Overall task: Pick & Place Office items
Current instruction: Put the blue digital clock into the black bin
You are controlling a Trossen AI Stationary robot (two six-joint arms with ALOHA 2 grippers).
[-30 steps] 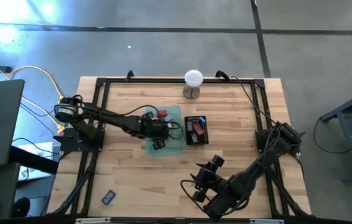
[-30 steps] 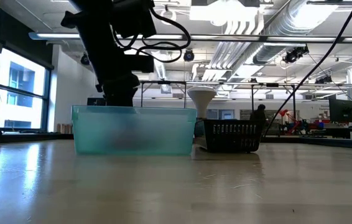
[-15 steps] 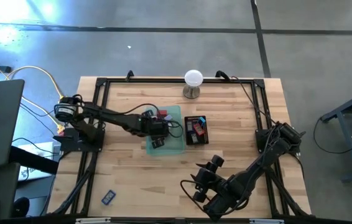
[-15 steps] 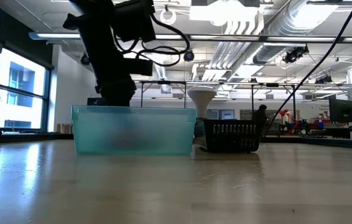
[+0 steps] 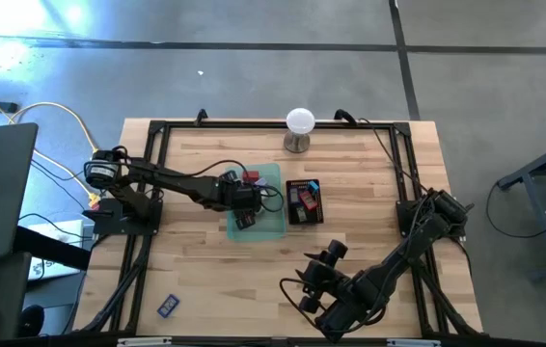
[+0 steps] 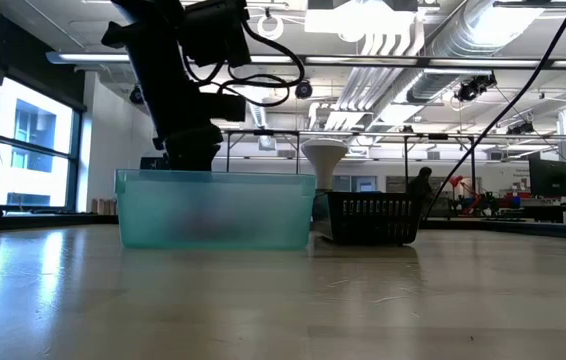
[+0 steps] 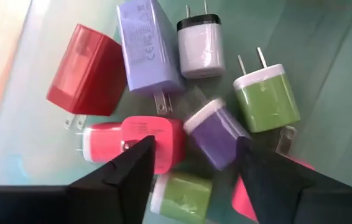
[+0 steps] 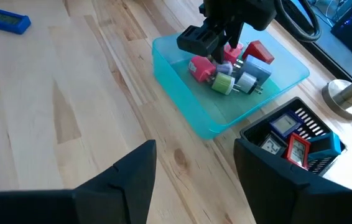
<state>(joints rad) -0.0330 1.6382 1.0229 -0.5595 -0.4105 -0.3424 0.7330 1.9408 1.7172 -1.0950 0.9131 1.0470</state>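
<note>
— So, where does your left gripper stand?

— Down inside the translucent teal tray, right over the heap of plug-in adapters. From its wrist you see the two fingers spread apart, gripping nothing. The purple adapter lies in the gap between the tips, right up against the far finger, and the pink adapter sits partly under the other finger.

— What else do you have in that tray?

— A red adapter, a lavender adapter beside it, a white adapter with a black cap, a green adapter, and a second green one low between the fingers. They lie on their sides, crowded, several touching.

— And the rest of your items?

— More sit in the black mesh tray, just beside the teal one; a red piece shows there. One blue item lies alone on the table, well apart, near the left front corner.

— Your right gripper?

— It hangs over the front of the table, pointed toward the trays, fingers parted and empty.
</note>
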